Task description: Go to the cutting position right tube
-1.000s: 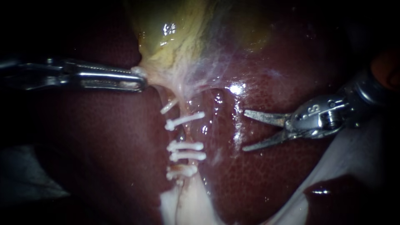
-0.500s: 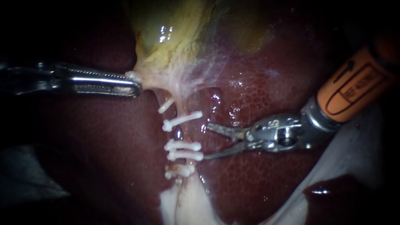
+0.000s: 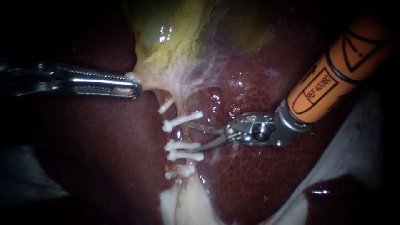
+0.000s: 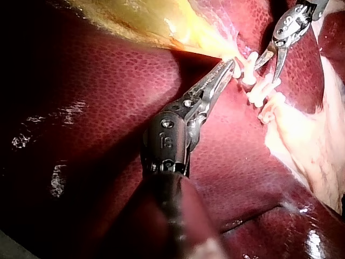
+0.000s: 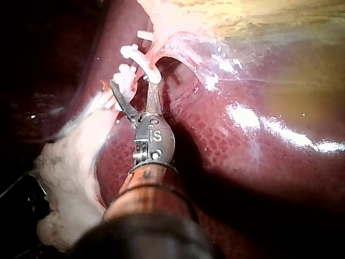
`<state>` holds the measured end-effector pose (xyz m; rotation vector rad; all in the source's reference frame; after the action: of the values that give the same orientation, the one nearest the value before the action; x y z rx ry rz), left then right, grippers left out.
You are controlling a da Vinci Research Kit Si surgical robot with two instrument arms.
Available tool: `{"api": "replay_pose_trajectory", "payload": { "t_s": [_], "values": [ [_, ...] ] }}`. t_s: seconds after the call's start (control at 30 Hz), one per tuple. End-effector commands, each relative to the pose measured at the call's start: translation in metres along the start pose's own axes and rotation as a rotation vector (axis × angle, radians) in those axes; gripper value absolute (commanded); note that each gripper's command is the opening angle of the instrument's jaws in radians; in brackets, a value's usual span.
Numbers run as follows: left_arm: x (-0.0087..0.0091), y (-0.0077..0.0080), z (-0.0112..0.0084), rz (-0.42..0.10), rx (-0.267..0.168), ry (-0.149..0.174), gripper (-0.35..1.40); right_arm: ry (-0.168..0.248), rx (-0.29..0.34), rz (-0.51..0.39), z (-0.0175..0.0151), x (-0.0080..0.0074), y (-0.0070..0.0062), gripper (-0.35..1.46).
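over dark red glossy liver (image 3: 258, 187), my right instrument (image 3: 191, 136) holds its blades narrowly apart just beside the pale tube (image 3: 182, 110) carrying white plastic clips (image 3: 183, 120); my left instrument (image 3: 136, 85) clamps yellow gallbladder tissue (image 3: 166, 50) above that tube.

Right instrument (image 5: 133, 90) entered over the dark red liver (image 5: 242, 162), orange shaft behind a metal wrist. Blades stood apart with a clear gap, tips up among the white clips (image 5: 139, 60). A pale tube (image 5: 153, 54) ran down from the yellowish gallbladder (image 5: 259, 21) toward that gap; contact between blades and tube could not be told. One clip lay across the tube just ahead of the tips. Pale fatty tissue (image 5: 70, 178) lay beside the shaft.
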<state>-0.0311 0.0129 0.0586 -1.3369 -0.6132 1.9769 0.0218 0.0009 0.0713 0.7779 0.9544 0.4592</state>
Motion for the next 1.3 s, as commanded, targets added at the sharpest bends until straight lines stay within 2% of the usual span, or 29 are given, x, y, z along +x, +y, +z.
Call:
{"api": "replay_pose_trajectory", "payload": {
  "t_s": [0.03,0.2,0.4,0.7,1.1,1.3],
  "values": [
    [0.0000,0.0000,0.0000,0.000,0.000,0.000,-0.35,0.011,0.013,0.004,0.0002,0.0002,0.0000,1.43],
    [0.0000,0.0000,0.0000,0.000,0.000,0.000,-0.35,0.044,0.088,0.033,0.0009,0.0006,0.0000,1.45],
    [0.0000,0.0000,0.0000,0.000,0.000,0.000,-0.35,0.054,0.161,0.038,0.0021,0.0013,0.0001,1.43],
    [0.0000,0.0000,0.0001,0.000,0.001,0.000,-0.35,0.084,0.175,0.035,0.0052,0.0024,-0.0002,1.43],
    [-0.0001,0.0000,0.0004,0.000,0.000,0.000,-0.35,0.115,0.160,0.070,0.0072,0.0037,-0.0001,1.43],
    [-0.0001,0.0000,0.0003,0.001,0.000,0.000,-0.35,0.114,0.166,0.071,0.0068,0.0043,-0.0013,1.43]
  ]
}}
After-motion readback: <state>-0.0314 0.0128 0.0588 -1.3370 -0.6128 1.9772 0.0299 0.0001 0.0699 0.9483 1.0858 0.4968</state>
